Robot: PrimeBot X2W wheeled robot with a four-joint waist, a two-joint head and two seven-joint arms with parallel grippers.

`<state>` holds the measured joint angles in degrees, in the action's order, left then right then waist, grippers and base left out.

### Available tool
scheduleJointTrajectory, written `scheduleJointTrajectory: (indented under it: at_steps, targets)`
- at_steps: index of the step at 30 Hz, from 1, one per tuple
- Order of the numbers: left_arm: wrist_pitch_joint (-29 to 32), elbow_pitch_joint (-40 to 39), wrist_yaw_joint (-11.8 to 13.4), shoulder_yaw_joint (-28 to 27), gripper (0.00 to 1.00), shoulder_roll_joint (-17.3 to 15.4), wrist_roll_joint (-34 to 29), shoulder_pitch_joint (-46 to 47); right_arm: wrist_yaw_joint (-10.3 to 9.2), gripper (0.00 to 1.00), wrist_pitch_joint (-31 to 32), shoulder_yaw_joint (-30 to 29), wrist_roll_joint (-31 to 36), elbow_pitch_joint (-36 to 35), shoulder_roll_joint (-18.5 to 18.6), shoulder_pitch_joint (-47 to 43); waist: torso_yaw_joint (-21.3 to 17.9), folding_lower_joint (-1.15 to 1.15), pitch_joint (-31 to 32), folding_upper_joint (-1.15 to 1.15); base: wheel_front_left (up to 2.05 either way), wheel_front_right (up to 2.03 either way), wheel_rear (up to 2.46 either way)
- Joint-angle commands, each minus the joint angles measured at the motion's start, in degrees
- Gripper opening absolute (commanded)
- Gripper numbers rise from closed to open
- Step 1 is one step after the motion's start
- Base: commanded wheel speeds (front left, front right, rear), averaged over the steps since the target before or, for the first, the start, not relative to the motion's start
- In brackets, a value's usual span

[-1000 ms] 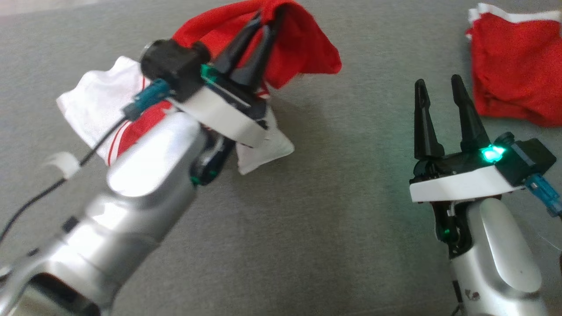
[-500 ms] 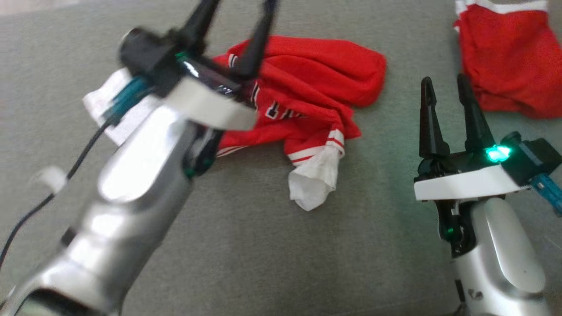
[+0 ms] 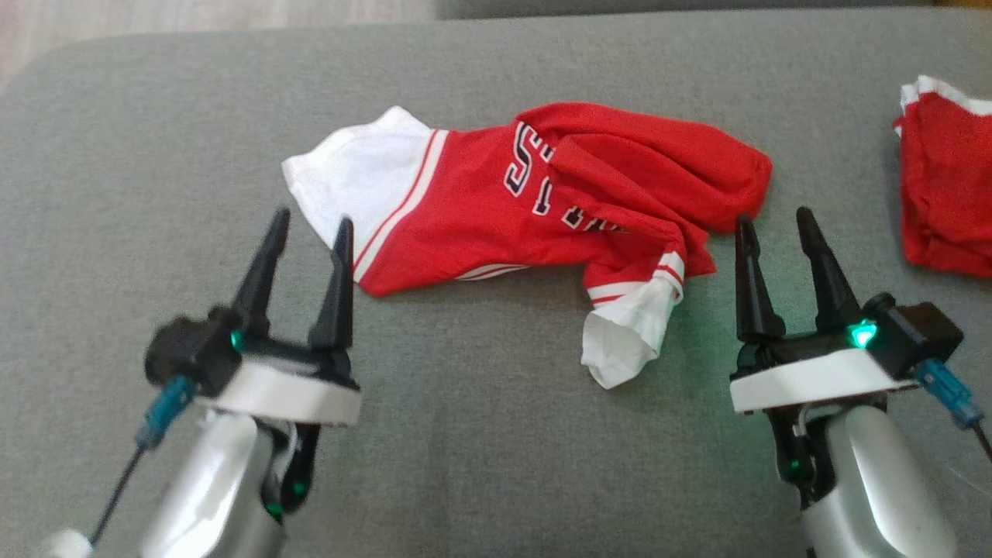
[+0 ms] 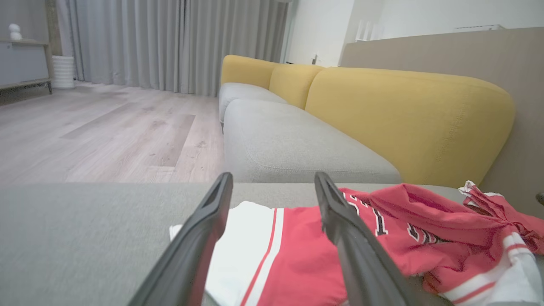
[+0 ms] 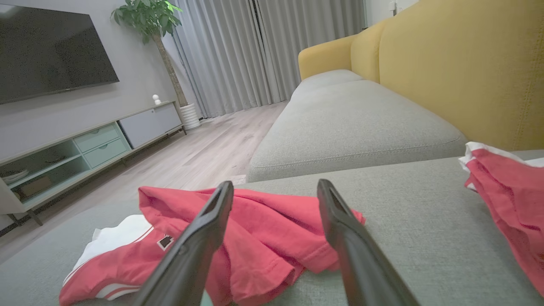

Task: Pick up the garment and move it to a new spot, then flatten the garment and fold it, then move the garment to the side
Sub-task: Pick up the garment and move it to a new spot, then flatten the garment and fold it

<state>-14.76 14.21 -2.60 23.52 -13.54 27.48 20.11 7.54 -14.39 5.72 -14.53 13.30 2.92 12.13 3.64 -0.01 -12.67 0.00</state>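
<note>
The garment (image 3: pixel 535 205) is a red jersey with white sleeves and dark lettering, lying crumpled on the grey cushion (image 3: pixel 480 434) in the middle of the head view. My left gripper (image 3: pixel 310 221) stands open just in front of its white left sleeve, holding nothing. My right gripper (image 3: pixel 773 217) is open too, near the jersey's right end. In the left wrist view the garment (image 4: pixel 297 255) lies between and beyond the fingers (image 4: pixel 195 246). From the right wrist view, the garment (image 5: pixel 259 238) sits close ahead.
A second red and white cloth (image 3: pixel 945 186) lies at the cushion's far right, also in the right wrist view as the cloth (image 5: pixel 505 199). Yellow sofa backs (image 4: pixel 408 119) rise behind. Wooden floor (image 4: pixel 93 131) lies past the cushion's left edge.
My left gripper opened and let the garment fall onto the cushion, then drew back toward me. The head camera shifted as well. The right gripper stayed open.
</note>
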Motion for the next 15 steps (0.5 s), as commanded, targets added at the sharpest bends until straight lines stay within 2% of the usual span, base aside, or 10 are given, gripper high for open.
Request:
scheduleJointTrajectory:
  at_steps: [1,9,15]
  targets:
    - [-0.2,-2.3,-0.5,-3.1,1.0,0.0,-0.7,0.6,-0.05,1.0,-0.6,1.3,0.5,-1.3,0.0,-0.1,1.2,0.01,1.3,0.0,0.0,0.0,0.0]
    - [-0.2,-2.8,-2.8,-7.1,1.0,4.8,-4.5,-2.9,-0.05,1.0,-0.6,2.2,0.9,-0.2,0.0,-0.3,2.0,0.01,2.3,0.0,0.0,0.0,0.0]
    - [-0.2,-2.1,-4.0,-8.6,1.0,6.6,-6.3,-3.3,-0.05,1.0,1.9,8.2,-2.6,4.2,0.0,-1.1,2.3,0.01,2.5,0.0,0.0,0.0,0.0]
